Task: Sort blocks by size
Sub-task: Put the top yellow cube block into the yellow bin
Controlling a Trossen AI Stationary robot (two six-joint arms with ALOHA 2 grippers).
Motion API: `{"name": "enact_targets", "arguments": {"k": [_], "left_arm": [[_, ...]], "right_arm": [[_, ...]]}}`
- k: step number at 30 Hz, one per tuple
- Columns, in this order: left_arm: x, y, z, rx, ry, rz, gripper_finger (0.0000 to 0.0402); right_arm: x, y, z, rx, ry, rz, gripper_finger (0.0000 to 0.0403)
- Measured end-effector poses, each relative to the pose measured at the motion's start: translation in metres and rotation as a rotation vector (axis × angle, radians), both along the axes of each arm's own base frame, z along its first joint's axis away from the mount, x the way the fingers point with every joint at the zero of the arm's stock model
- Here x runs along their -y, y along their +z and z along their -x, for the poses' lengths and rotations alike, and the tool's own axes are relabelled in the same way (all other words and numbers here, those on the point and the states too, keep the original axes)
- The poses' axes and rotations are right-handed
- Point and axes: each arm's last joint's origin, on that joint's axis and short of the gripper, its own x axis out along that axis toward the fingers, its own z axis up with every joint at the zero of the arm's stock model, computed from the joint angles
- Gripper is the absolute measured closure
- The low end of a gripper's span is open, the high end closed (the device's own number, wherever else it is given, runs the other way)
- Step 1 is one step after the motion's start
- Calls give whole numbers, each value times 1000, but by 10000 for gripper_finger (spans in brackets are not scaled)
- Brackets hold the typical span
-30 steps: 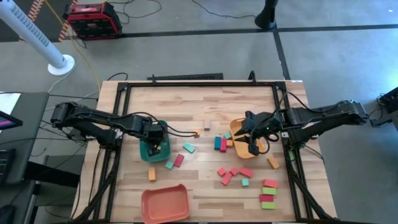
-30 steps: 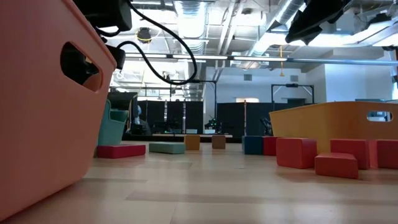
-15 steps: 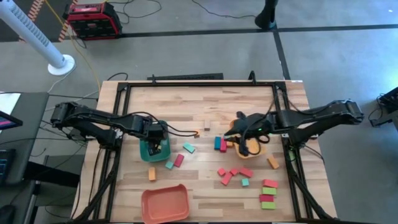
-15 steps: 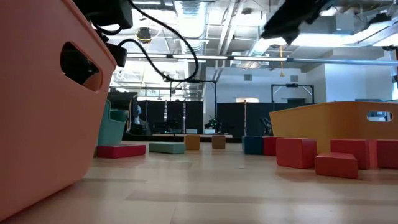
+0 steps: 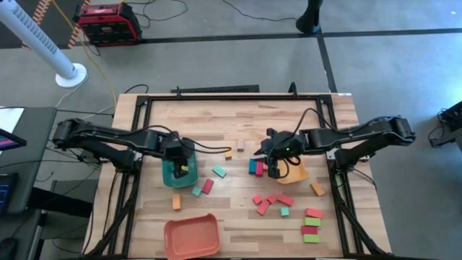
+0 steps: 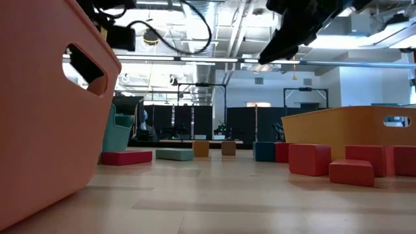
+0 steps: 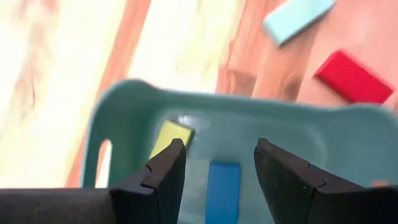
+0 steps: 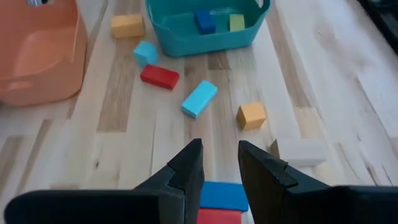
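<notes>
My left gripper (image 7: 219,163) is open and empty above the teal tray (image 5: 177,175), which holds a yellow-green block (image 7: 171,136) and a blue block (image 7: 222,186). My right gripper (image 8: 217,163) is open and empty, pointing slantwise down to the left over a blue block (image 8: 222,195) and a red block (image 8: 217,216) that lie side by side on the table (image 5: 254,167). It stands at the left rim of the yellow-orange tray (image 5: 296,172), well above the table in the low view (image 6: 270,55). Other blocks lie flat and loose on the table.
A teal bar (image 5: 219,172), a red bar (image 5: 208,186) and small orange blocks (image 5: 176,201) lie between the trays. Red blocks (image 5: 271,202) and a pink, green and red group (image 5: 312,224) lie near right. A salmon tray (image 5: 191,235) stands at the near edge.
My right gripper has gone from over the yellow-orange tray toward the table's left and downward, ending over the blue and red blocks. My left gripper has risen a little over the teal tray. No block has moved.
</notes>
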Motion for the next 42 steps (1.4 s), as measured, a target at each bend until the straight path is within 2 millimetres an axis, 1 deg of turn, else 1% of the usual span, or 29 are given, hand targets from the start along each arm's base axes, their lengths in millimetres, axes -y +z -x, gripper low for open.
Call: {"name": "enact_targets", "arguments": {"k": [6, 13, 18, 24, 28, 32, 34, 36, 39, 42], "left_arm": [[4, 15, 0, 131, -77, -16, 221], [19, 24, -5, 232, -249, -21, 221], [29, 25, -6, 256, -324, -34, 221], [32, 25, -6, 258, -338, -33, 221], [32, 12, -4, 240, -341, -37, 221], [32, 1, -3, 243, -338, -42, 221], [31, -3, -3, 237, -338, -43, 221], [31, -3, -2, 238, -336, -45, 221], [31, -2, -1, 243, -332, -55, 221], [30, 2, 3, 256, -330, -66, 221]], "right_arm": [[2, 2, 0, 11, 6, 12, 270], [7, 4, -2, 42, 1, 34, 270], [12, 4, -5, 55, 4, 64, 270], [17, 6, -7, 84, -9, 74, 270], [17, 7, -7, 96, -9, 76, 266], [17, 5, -12, 105, -11, 78, 245], [18, -1, -17, 98, -8, 85, 227], [19, -5, -24, 101, -6, 98, 207], [24, -18, -36, 80, -18, 101, 177], [30, -29, -49, 34, -37, 101, 156]]}}
